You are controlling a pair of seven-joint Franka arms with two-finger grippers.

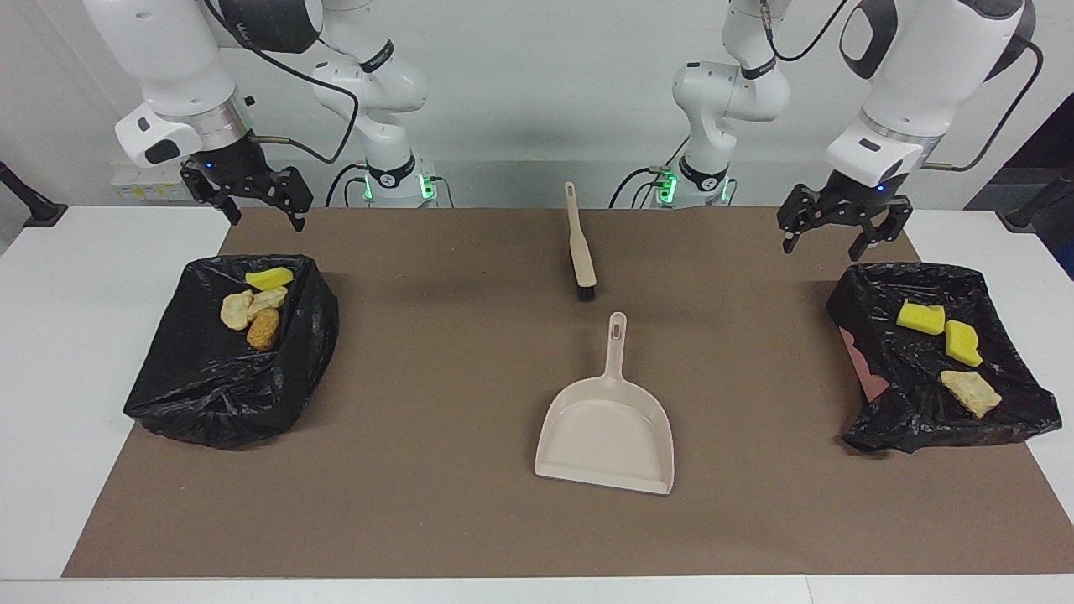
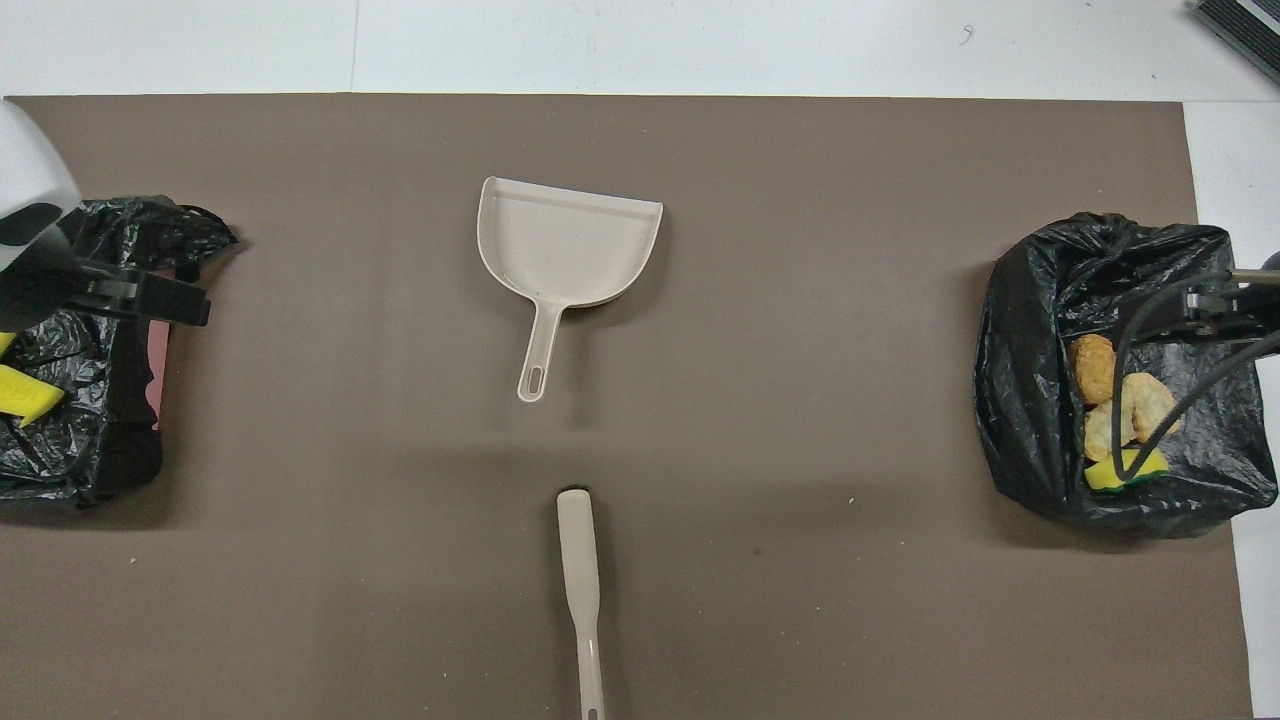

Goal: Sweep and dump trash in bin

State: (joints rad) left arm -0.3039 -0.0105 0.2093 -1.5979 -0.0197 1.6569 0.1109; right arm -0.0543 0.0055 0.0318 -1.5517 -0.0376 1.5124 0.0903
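Observation:
The trash lies in two black-bag-lined bins. The bin (image 1: 210,394) at the right arm's end holds a yellow sponge chunk (image 1: 268,277), two tan lumps (image 1: 237,309) and an orange-brown lump (image 1: 263,328). In the other bin (image 1: 914,403), at the left arm's end, are two yellow sponge chunks (image 1: 920,317) and a tan lump (image 1: 971,392). The beige dustpan (image 1: 606,428) lies free mid-table. The brush (image 1: 581,252) lies nearer to the robots. My left gripper (image 1: 841,239) hangs open and empty over its bin's near rim. My right gripper (image 1: 267,214) waits open above its own bin's near rim.
A brown mat (image 2: 800,300) covers the table's middle, with white tabletop (image 1: 75,335) at both ends. The dustpan's handle (image 2: 538,360) points toward the robots, its mouth away from them. A reddish wall (image 1: 864,369) of the bin at the left arm's end shows under the bag.

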